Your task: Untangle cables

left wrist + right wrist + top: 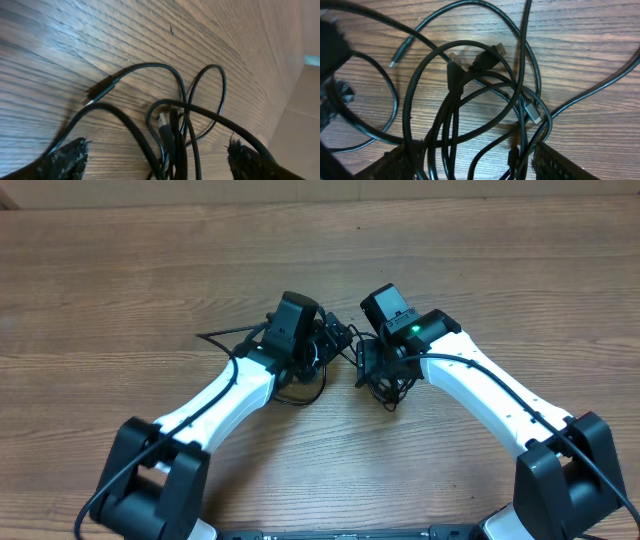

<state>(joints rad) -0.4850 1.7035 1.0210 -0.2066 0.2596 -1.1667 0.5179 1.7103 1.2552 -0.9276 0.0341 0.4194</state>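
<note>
Three thin black rubbery cables (451,107) lie in a loose tangle on the brown wood-grain table (150,260). Their smooth round cords cross and loop over one another in wide curves.

Within the tangle, a chunky black moulded plug (454,75) sits near the middle beside a second dark plug with a metal mouth (496,51). A silver-tipped connector (534,111) lies at the tangle's right edge in the right wrist view. A slim black plug with a fine bare tip (402,50) trails off to its upper left. In the overhead view the left arm's own cable loops out to the left, above the wood.

The left gripper (157,162) is directly over the tangle. Its black, rough-faced fingertips (65,160) stand wide apart, with several cords running between them and touching neither pad. The right gripper (477,167) is over the tangle's other side. Its mesh-textured fingertips (560,162) are also spread, and the cords passing between them lie loose, so nothing is clamped.

From above, both glossy white arm shells (230,395) with matte black joints angle in toward the tangle and meet over it.
</note>
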